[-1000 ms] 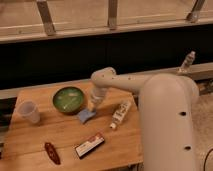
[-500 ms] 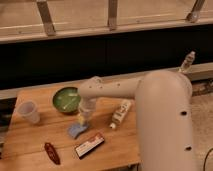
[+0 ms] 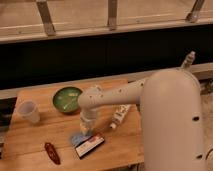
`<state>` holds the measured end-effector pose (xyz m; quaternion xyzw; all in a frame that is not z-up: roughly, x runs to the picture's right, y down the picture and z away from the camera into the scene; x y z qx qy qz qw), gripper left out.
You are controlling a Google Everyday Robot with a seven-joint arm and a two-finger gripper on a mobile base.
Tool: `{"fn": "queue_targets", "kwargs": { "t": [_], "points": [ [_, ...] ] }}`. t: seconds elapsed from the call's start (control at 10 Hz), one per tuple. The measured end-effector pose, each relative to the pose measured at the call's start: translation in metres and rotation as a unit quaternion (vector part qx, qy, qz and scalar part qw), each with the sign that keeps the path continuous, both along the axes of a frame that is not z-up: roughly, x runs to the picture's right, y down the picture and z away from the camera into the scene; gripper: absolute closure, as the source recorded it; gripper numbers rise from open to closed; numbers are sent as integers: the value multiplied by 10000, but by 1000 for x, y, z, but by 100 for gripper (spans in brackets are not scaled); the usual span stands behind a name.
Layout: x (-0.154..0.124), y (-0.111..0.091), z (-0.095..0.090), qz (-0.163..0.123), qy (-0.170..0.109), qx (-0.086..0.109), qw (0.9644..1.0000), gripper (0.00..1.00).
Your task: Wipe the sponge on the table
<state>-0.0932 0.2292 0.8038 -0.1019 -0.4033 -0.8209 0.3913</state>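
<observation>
The light-blue sponge (image 3: 78,138) lies flat on the wooden table (image 3: 47,131), a little to the front of the middle and just left of the black-and-white box. My gripper (image 3: 85,131) points straight down onto the sponge's right end and is shut on it. The white arm reaches in from the right and hides the table's right side.
A black-and-white box with a red edge (image 3: 90,145) touches or nearly touches the sponge on its right. A green bowl (image 3: 67,98) sits behind, a clear plastic cup (image 3: 29,111) at the left, a red packet (image 3: 51,152) at the front left, and a white bottle (image 3: 118,116) lies to the right.
The gripper and sponge have slid together from beside the green bowl toward the table's front edge, ending next to the box. Nothing else on the table has moved.
</observation>
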Motion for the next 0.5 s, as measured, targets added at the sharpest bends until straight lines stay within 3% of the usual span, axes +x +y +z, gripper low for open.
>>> {"fn": "queue_targets", "kwargs": {
  "t": [0.3,0.5],
  "points": [
    [42,-30,20,136,393,45,9991,100],
    [83,-65,47,360,625,91,9974,100]
  ]
}}
